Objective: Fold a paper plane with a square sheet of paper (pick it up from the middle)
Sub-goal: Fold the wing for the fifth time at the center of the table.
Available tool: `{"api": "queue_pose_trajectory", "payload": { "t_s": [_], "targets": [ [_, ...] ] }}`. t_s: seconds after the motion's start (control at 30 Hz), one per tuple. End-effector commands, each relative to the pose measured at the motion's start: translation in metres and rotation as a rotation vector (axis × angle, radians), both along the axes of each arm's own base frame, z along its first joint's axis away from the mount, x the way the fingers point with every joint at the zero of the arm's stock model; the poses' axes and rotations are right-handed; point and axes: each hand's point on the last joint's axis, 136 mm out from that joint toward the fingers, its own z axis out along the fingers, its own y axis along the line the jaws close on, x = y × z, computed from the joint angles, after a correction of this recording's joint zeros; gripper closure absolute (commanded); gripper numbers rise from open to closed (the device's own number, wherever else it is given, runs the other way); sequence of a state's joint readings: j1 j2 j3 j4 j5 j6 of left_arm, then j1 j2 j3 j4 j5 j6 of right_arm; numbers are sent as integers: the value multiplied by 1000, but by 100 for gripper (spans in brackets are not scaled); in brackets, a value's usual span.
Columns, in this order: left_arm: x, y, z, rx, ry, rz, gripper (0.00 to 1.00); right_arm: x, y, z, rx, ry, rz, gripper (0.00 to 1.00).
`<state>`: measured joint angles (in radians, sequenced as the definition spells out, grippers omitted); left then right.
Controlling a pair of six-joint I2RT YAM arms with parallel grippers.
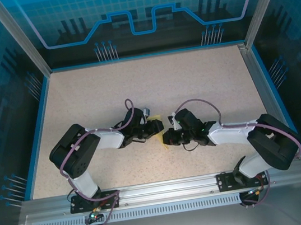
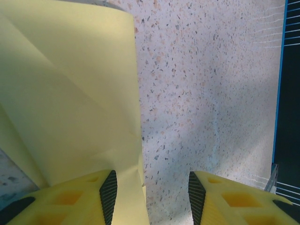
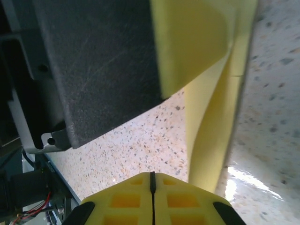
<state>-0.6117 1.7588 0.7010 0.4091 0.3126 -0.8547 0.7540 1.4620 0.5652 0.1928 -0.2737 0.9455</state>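
Note:
The square sheet of paper is yellow and partly folded, and it stands up off the table between my two wrists at mid-table. In the left wrist view the paper shows diagonal creases. Its lower edge runs down beside the left pad. My left gripper is open, with a wide gap and the paper's edge and bare table between the pads. In the right wrist view the paper curls upright just right of my right gripper, which is shut with nothing seen in the seam.
The speckled beige table stretches out behind both arms. A blue rim borders it on the right in the left wrist view. The left gripper's black body hangs close over my right fingers. A metal rail runs along the near edge.

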Motion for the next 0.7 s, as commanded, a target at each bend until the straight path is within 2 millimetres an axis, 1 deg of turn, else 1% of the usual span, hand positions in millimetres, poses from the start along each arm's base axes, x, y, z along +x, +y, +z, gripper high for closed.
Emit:
{"api": "queue_pose_trajectory", "payload": {
  "t_s": [0.0, 0.1, 0.13, 0.23, 0.33, 0.47, 0.57, 0.67],
  "targets": [
    [-11, 4, -16, 41, 63, -21, 52, -1, 19, 1, 45, 21, 26, 94],
    [-11, 4, -17, 40, 67, -22, 52, 1, 18, -11, 19, 42, 10, 94],
    [-11, 4, -16, 39, 65, -22, 52, 4, 21, -9, 35, 26, 10, 94],
    [-12, 5, -16, 42, 66, -25, 52, 6, 19, -14, 10, 25, -3, 95],
    [-12, 6, -17, 47, 64, -22, 52, 4, 9, -24, -53, 46, -16, 94],
    [-12, 5, -17, 46, 66, -24, 52, -1, -3, -44, -121, 90, -30, 94],
    [-12, 5, -15, 46, 62, -25, 52, -6, -11, -55, -131, 121, -38, 94],
    [-12, 7, -16, 54, 63, -25, 52, -10, -15, -60, -136, 133, -45, 94]
  ]
}}
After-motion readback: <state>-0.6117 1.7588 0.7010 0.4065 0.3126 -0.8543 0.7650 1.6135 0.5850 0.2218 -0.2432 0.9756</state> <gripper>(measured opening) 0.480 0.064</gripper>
